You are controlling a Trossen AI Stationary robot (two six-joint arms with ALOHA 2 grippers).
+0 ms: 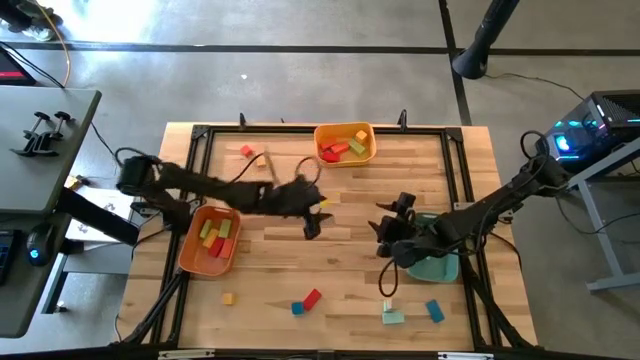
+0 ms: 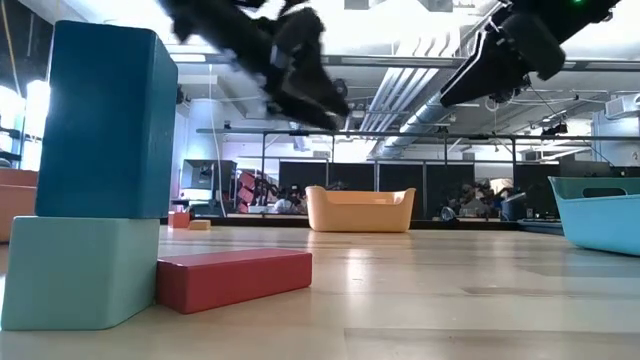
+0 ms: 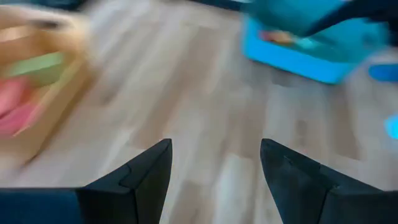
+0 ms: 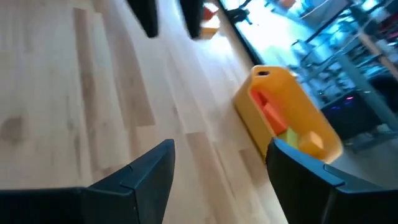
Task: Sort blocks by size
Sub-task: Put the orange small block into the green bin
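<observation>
- Seeing the blocks [image 1: 312, 299] as small painted pieces in red, orange, yellow, green, blue and teal; cubes, bars, at least 1 flat slab.
- Loose ones on the table [image 1: 280, 260]: near edge has a yellow cube [image 1: 228, 298], a red bar [image 1: 312, 298] with a small blue piece touching it, a pale teal block [image 1: 393, 317] and a blue block [image 1: 434, 311]. An orange piece [image 1: 246, 151] sits close to a red block near the far left corner.
- Low view: a dark blue block [image 2: 105, 120] stands on a light teal block [image 2: 80, 272], red slab [image 2: 235, 279] just beside them.
- Left orange tray [image 1: 209, 241] holds red, yellow and green pieces; far orange tray [image 1: 345, 143] holds red, orange, yellow and green; teal tray [image 1: 436, 262] is at right, contents mostly hidden by the arm.
- Left gripper [image 1: 312, 222] hangs over bare wood mid-table, just right of the left orange tray; fingers spread, nothing between them. I see no block under it.
- Right gripper [image 1: 385, 240] hangs mid-table beside the teal tray, fingers wide apart, nothing held. Nearest loose blocks lie well apart from it toward the near edge.
- The 2 grippers face each other across a bare strip of table; right arm covers part of the teal tray.
</observation>
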